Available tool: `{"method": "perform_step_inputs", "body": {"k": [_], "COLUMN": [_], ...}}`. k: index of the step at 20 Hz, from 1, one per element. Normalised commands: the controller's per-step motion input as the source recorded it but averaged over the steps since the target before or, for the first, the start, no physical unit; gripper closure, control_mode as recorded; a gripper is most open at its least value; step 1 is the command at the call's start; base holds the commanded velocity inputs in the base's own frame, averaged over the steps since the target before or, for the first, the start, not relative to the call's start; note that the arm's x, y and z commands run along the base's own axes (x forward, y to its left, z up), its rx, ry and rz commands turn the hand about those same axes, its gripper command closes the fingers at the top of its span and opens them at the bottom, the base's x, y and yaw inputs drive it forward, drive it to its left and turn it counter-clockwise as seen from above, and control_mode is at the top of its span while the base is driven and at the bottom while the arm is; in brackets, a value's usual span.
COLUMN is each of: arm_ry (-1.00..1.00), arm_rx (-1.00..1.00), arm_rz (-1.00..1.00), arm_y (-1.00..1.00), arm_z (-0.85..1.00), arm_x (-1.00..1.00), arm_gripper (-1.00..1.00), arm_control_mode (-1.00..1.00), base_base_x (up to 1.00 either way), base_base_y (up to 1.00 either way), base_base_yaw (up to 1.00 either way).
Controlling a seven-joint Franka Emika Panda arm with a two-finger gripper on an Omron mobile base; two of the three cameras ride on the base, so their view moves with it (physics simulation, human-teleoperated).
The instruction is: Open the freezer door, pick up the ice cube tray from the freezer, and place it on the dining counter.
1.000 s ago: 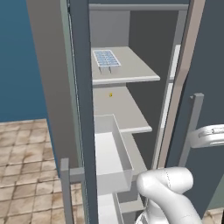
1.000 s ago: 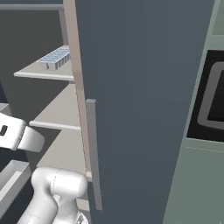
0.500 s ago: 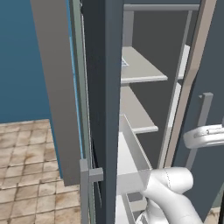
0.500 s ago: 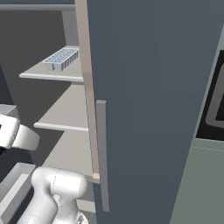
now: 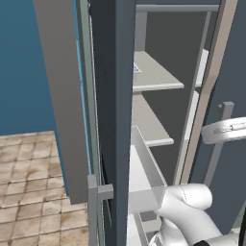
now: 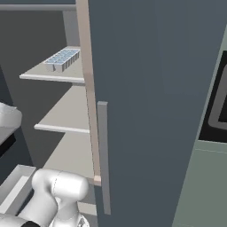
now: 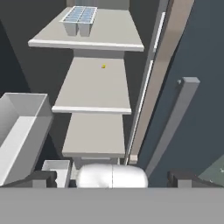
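Ice cube tray (image 7: 80,17): we count one, and it lies on the top shelf (image 7: 100,34) of the freezer (image 6: 66,102), near the shelf's back left corner in the hand view. We count three light grey shelves one below another; the middle shelf (image 7: 94,87) carries one small yellow object (image 7: 103,66). The freezer door (image 5: 108,96) stands open, edge-on in the left base view, and hides nearly all of the tray there. Compared with the earliest pictures, both base views have shifted: that door edge now covers more of the interior in the left one. The plain door (image 6: 155,102) with its bar handle (image 6: 103,155) stands to the right. The tool (image 7: 113,177) has its jaws fully spread and holds nothing, well below the tray.
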Motion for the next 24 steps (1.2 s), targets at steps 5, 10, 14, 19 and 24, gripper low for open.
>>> {"method": "perform_step_inputs", "body": {"k": [5,10,14,19,24], "arm_ry": [-0.10,-0.09,-0.23,-0.24,-0.17], "arm_rx": [-0.10,-0.23,-0.33,-0.31,-0.25], "arm_rz": [0.19,0.27,0.20,0.22,0.27], "arm_y": [0.00,0.00,0.00,0.00,0.02], "arm_z": [0.52,0.08,0.02,0.00,0.00], "arm_x": [0.00,0.01,0.00,0.02,0.33], "arm_gripper": [-1.00,-1.00,-1.00,-1.00,-1.00], "arm_control_mode": [-1.00,-1.00,-1.00,-1.00,-1.00], "base_base_x": [0.00,0.00,0.00,0.00,0.00], "base_base_y": [0.00,0.00,0.00,0.00,0.00], "base_base_yaw": [0.00,0.00,0.00,0.00,0.00]}}
